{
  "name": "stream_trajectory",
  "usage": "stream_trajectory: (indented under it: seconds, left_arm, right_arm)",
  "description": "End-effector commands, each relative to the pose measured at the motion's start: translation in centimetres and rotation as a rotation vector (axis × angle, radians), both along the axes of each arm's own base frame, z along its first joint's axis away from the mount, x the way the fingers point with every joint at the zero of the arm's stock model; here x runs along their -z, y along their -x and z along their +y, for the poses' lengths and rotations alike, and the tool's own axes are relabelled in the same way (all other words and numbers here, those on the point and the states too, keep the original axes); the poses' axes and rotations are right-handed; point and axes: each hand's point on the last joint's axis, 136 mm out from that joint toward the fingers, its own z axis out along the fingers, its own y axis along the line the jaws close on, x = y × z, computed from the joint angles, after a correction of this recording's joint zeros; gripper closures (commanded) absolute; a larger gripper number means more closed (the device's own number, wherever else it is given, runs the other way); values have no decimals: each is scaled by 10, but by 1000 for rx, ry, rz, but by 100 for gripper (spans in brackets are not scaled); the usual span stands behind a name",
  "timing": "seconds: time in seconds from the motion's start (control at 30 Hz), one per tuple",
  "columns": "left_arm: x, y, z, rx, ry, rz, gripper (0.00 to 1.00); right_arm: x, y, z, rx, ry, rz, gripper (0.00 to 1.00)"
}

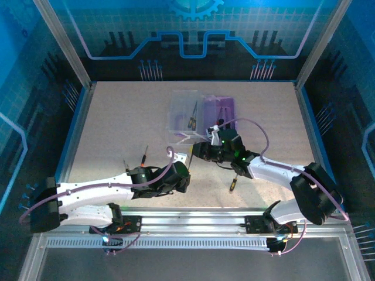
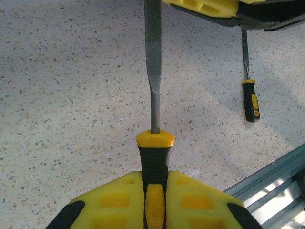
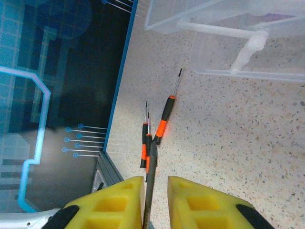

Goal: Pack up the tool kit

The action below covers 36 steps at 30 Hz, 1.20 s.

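Tool kit (image 1: 227,106) open. Handover step: left hand (image 2: 155,186) clenched on file (image 2: 153,145) handle; right hand (image 3: 156,185) around shaft, grip unclear. Next: right clamps, left releases, drop in kit.

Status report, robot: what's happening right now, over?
Left gripper shut on yellow-black file, by handle. Right gripper straddling its shaft, gap showing. Case open. Second file lying loose nearby.

table (image 2: 57,95): matt, speckled; file (image 2: 153,95): dull metal shaft; case (image 3: 228,52): clear glossy plastic.
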Motion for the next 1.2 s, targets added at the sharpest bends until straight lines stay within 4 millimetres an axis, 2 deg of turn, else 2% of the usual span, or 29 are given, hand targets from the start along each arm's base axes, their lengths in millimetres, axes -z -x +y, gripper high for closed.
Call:
stream_trajectory:
  seconds: [0.0, 0.23, 0.27, 0.3, 0.53, 0.73, 0.8, 0.83, 0.93, 1.0, 1.17]
  left_arm:
    - [-9, -4, -6, 4, 17, -31, 87]
    - [-11, -8, 4, -34, 12, -54, 83]
    - [-13, -8, 4, -35, 20, -57, 78]
    - [-14, -9, 5, -43, 22, -58, 68]
    - [-22, -9, 19, -66, 17, -86, 47]
    - [-25, -8, 45, -134, 20, -118, 22]
    - [-23, -7, 56, -173, 34, -124, 5]
    - [-21, -7, 61, -190, 41, -124, 1]
    - [-12, -4, 72, -230, 65, -122, 1]
    - [-8, -4, 78, -258, 76, -122, 1]
    - [-9, -3, 88, -290, 92, -123, 1]
  right_arm:
    - [-11, 0, 10, -21, -49, -21, 85]
    - [-7, -2, 14, -29, -11, -9, 95]
    - [-6, -2, 14, -32, -2, -8, 95]
    - [-9, -2, 16, -39, 1, -16, 96]
    - [-16, -12, 8, -24, 53, -62, 96]
    - [-31, -35, -18, 17, 101, -103, 96]
    - [-39, -50, -33, 50, 106, -126, 96]
    - [-45, -59, -40, 64, 106, -141, 96]
    - [-71, -99, -65, 101, 96, -174, 96]
    - [-77, -130, -86, 147, 128, -185, 96]
    - [-70, -188, -117, 202, 231, -173, 95]
